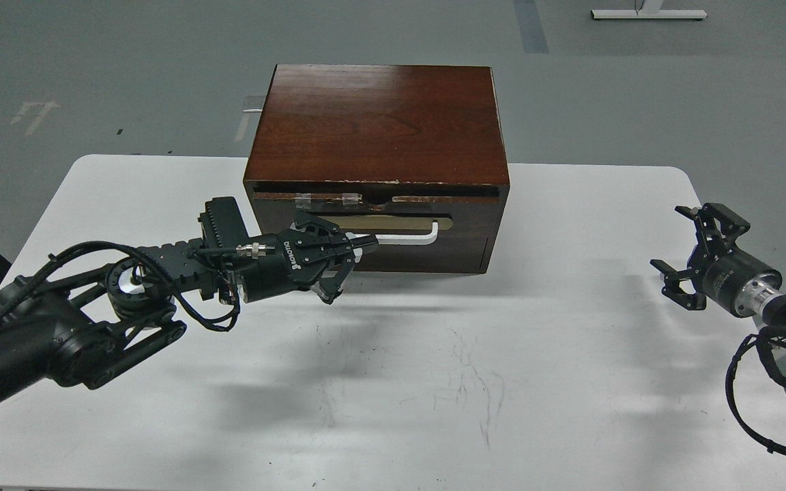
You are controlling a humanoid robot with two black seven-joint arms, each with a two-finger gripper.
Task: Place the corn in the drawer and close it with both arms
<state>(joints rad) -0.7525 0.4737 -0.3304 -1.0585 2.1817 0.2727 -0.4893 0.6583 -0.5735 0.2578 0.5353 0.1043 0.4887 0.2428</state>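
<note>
The drawer (pixel 464 235) is pushed almost flush into the dark wood cabinet (pixel 379 123); only a thin dark slit shows along its chipped top edge. The corn is hidden inside. My left gripper (pixel 364 243) reaches in from the left, and its fingers are closed together at the left end of the white bar handle (pixel 413 238). My right gripper (pixel 678 254) hovers open and empty over the table's right side, well away from the cabinet.
The cabinet stands at the back middle of the white table (pixel 393 382). A plain dark panel (pixel 427 262) sits below the drawer. My left arm (pixel 161 273) stretches low across the table's left side. Grey floor lies behind.
</note>
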